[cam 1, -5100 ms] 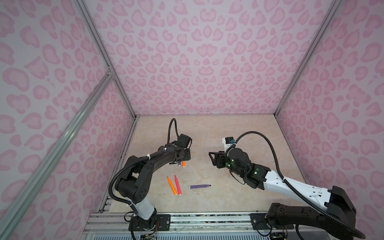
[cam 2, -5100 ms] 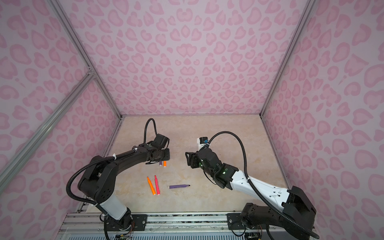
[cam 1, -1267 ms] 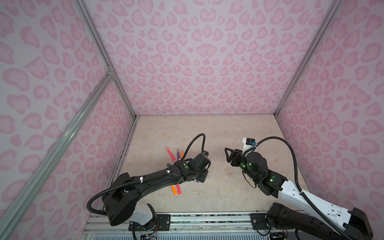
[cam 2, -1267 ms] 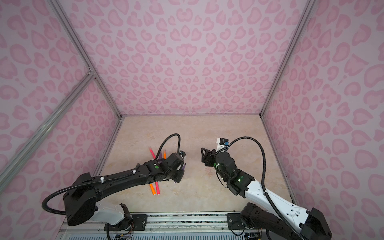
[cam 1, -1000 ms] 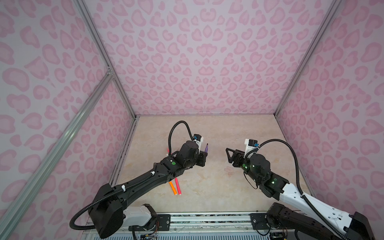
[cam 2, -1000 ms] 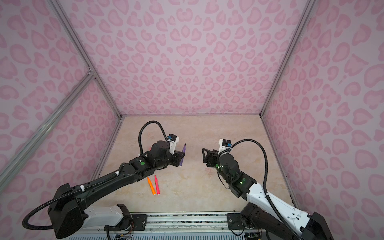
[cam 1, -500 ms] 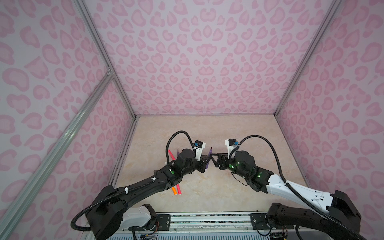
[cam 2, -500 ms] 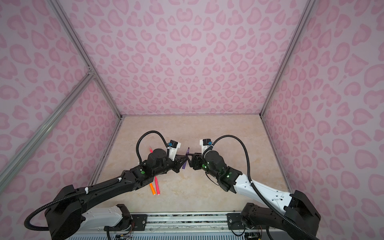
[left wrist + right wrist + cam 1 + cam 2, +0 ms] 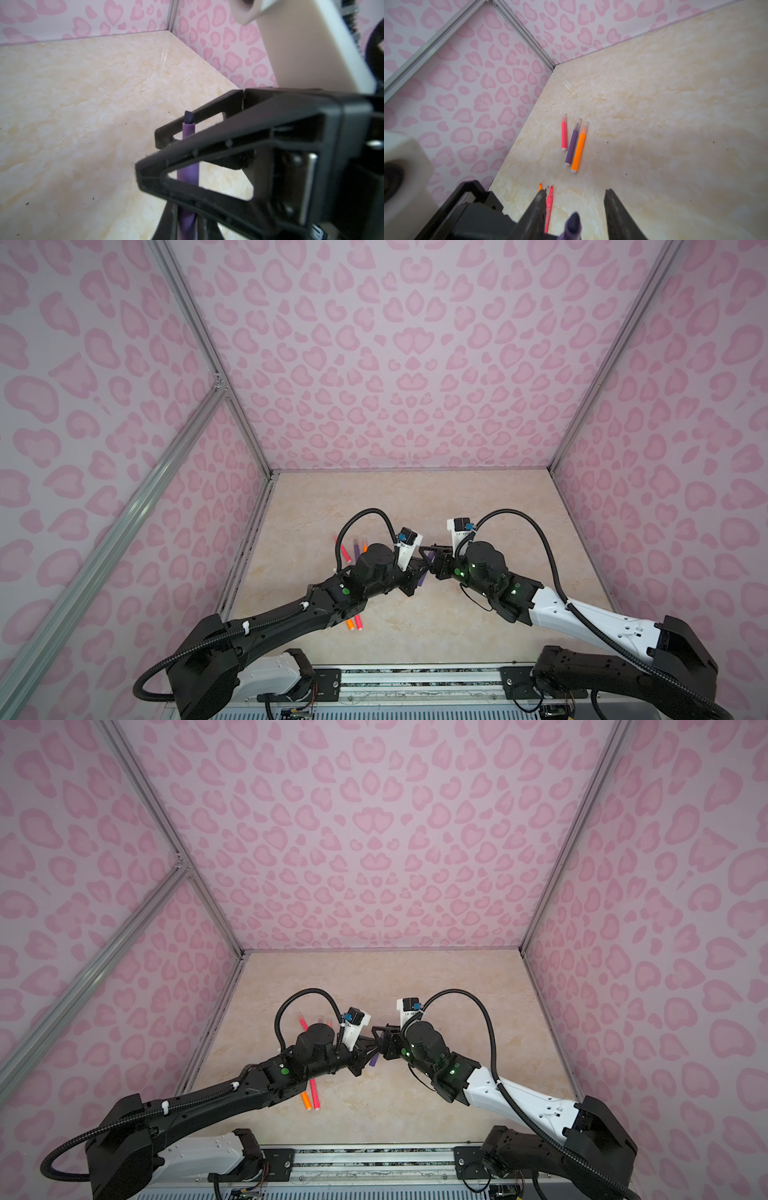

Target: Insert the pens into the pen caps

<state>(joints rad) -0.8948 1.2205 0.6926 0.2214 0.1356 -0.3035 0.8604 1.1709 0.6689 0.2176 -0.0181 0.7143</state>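
Pens by the left edge: far pink pen (image 9: 564, 136), lying purple pen (image 9: 571, 148) and far orange pen (image 9: 579, 152) lie side by side on the bench (image 9: 675, 124). Each seems to carry a clear cap (image 9: 579, 123) over its tip.
Pens nearer the front edge: near orange pen (image 9: 306, 1101) and near pink pen (image 9: 315, 1096) lie partly under the left arm (image 9: 232, 1094). Their tips look bare.
Left hold: the left gripper (image 9: 419, 570) is clenched on the held purple pen (image 9: 189, 133), raised above the middle of the bench with its dark felt tip exposed.
Right hold: the right gripper (image 9: 574, 193) has its fingers apart, one on each side of that tip. Neither appears to touch it, and no cap shows between them.
Step in hand: probably the right gripper taking hold of the pen's tip end, as a handover or a regrip. Which of the two cannot be told.
Doing it well: close on the coloured barrel just below the felt, not on the felt itself. Centre the pen between the fingers first. The left clamp should release only once the right grip is firm.
Risk: an off-centre squeeze could tilt or twist the slim pen.
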